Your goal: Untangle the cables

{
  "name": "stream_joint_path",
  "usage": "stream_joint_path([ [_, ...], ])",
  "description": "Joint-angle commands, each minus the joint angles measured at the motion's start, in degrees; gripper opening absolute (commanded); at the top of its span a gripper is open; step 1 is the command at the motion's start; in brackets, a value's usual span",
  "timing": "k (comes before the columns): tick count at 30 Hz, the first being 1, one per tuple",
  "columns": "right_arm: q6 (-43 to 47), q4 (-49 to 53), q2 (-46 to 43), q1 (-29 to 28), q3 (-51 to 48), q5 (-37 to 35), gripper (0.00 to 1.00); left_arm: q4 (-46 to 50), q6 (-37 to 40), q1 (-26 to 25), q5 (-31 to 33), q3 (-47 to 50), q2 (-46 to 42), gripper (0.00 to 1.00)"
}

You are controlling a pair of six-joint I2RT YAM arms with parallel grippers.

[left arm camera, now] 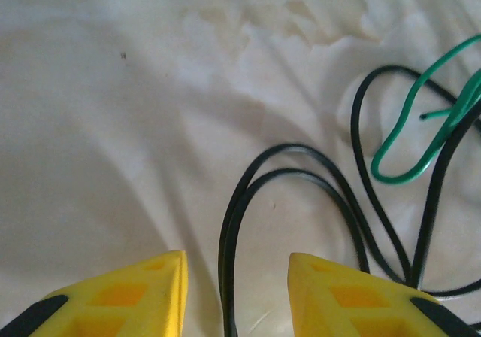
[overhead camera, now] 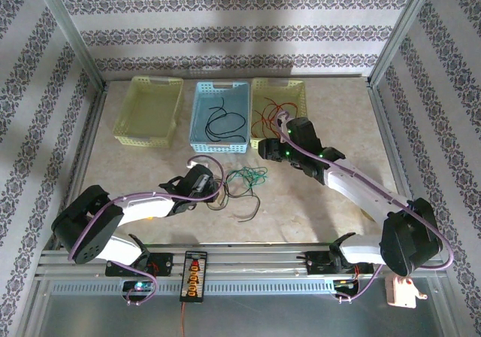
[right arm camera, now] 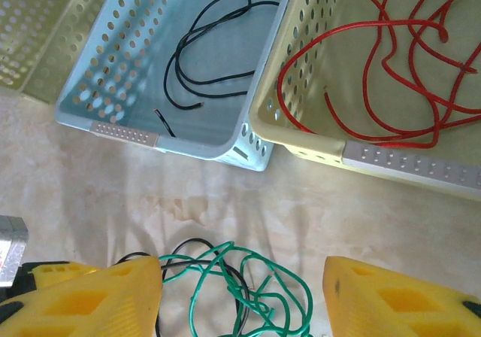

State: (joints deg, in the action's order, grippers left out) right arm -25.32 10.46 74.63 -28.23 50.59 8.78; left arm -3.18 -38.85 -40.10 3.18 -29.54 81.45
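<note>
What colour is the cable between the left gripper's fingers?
That cable is black, clearest in the left wrist view.

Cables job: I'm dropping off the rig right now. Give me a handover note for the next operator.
Left gripper: open, fingers low on either side of a black cable, nothing gripped yet.
Right gripper: open, hovering above the green cable tangle.
Where: that black cable and the green cable lie tangled on the table, in front of the baskets.
Done: black cables lie in the blue basket, red cables in the right yellow basket.
Left to do: pull black free of green and bin both; green probably goes in the left yellow basket.
</note>
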Motion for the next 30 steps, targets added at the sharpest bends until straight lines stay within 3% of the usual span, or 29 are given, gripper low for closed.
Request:
stream_joint_path([
  [1,-0.13,-0.61,-0.85,0.45,0.17,-1.14,0.59,4.22,-0.34,0.03,-2.28,1.39,-2.11,0.39],
  [5,-0.16,-0.86,-0.24,0.54,0.72,-1.04,0.59,6.89,-0.61,-0.33,-2.43,1.68,-2.52,0.36],
  [13,-1.27,-1.91,-0.16,0.55,-0.04,-0.69,0.59,6.64,-0.79,-0.67,-2.12,1.39,-0.75,0.19],
  [19,-1.57,-2.01,-1.44,0.81,-0.81,-1.74,0.59,11.26,-1.72,-2.06,6.09,-1.46,-0.54,0.00],
  [23,-2.67,-2.92,-2.52,1.25,-2.21,-2.65,0.59,12.36,2.38,-4.16,9.91,-4.15,-4.74,0.00],
  [30,0.13,-3.64,0.97,-1.02,-2.18,6.49,0.59,10.98,9.61,-4.46,4.53,-7.93,-16.33,0.00],
])
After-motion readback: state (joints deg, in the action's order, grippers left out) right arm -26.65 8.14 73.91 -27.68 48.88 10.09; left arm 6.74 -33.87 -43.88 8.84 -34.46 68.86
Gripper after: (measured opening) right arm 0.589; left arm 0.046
